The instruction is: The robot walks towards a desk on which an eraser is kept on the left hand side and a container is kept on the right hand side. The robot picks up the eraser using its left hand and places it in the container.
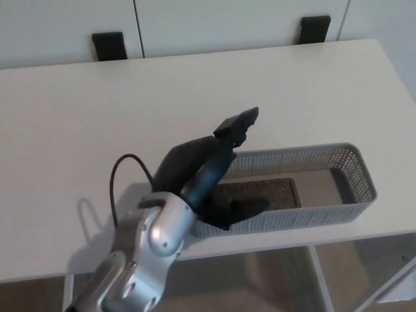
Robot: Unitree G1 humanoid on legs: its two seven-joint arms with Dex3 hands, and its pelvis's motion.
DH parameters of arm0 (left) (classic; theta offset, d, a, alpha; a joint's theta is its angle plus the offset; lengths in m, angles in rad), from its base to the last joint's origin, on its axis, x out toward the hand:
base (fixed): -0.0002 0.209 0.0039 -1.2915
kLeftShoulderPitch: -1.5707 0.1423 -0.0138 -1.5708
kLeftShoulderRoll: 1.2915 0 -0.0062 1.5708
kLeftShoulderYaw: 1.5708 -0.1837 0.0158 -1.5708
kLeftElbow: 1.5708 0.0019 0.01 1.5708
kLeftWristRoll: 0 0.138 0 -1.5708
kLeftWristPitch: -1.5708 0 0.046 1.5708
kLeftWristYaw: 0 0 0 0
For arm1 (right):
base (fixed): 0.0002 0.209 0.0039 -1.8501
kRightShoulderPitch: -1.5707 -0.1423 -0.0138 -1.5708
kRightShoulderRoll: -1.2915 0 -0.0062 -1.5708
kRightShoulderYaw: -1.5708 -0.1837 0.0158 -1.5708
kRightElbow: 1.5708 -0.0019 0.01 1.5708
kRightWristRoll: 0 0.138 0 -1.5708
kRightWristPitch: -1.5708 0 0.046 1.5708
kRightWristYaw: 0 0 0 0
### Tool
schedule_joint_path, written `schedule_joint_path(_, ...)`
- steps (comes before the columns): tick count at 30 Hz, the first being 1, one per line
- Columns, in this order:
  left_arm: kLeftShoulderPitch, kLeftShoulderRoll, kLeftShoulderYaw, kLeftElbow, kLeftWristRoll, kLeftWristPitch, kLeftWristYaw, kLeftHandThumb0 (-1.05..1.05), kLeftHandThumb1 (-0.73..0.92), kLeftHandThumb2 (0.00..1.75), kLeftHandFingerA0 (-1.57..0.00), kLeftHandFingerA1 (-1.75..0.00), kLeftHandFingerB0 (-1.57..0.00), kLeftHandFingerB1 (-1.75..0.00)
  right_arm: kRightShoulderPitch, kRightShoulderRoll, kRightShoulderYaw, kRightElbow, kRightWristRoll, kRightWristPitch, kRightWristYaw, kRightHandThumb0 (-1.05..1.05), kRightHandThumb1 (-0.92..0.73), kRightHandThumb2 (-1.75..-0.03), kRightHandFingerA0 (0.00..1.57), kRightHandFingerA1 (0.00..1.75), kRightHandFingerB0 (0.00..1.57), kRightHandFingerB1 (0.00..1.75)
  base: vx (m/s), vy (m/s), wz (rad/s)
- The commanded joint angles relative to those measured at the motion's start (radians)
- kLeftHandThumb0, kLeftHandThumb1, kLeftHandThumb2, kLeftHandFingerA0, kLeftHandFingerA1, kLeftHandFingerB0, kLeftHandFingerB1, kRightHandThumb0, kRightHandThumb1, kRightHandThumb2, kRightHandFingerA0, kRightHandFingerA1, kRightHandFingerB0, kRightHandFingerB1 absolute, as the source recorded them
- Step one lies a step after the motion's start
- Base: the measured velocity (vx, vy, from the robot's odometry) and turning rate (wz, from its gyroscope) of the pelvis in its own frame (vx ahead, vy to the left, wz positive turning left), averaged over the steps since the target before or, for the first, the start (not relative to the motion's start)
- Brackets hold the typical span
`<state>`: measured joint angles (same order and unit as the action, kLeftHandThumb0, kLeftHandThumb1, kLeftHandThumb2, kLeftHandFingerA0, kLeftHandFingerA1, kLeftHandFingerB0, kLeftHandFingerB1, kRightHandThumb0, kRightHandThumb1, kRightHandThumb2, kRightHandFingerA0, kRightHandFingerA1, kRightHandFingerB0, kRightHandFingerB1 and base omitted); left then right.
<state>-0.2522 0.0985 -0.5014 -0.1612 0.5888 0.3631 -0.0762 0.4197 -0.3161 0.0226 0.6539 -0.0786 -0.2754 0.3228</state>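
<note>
Soft even light — slight blur

desk (195,84): smooth matt white | container (354,170): grey perforated plastic | eraser (260,192): dark, rough | left hand (208,162): matt black

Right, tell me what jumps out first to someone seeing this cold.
The black left hand on its silver forearm dominates the lower middle, fingers spread and holding nothing, raised over the left end of the grey mesh container. The dark eraser lies flat inside that container, near the front right edge of the white desk.
</note>
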Motion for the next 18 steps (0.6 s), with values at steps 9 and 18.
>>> schedule_joint_path(9,0.230,0.237,0.398,-0.727,-0.902,0.000,-0.547,-0.78,0.42,0.78,-0.24,-0.43,-0.44,-0.50,0.004,-0.024,0.013,-0.005,-0.013,0.022,0.011,-0.31,-0.72,-0.61,0.47,0.50,0.36,0.39,0.00,0.000,0.00)
schedule_joint_path(18,0.617,0.393,0.715,-0.687,-1.460,-0.187,-0.972,-0.91,0.50,0.93,-0.50,-0.46,-0.36,-0.39,0.013,-0.026,0.033,-0.001,-0.033,0.032,0.006,-0.29,-0.72,-0.61,0.45,0.51,0.35,0.39,0.00,0.000,0.00)
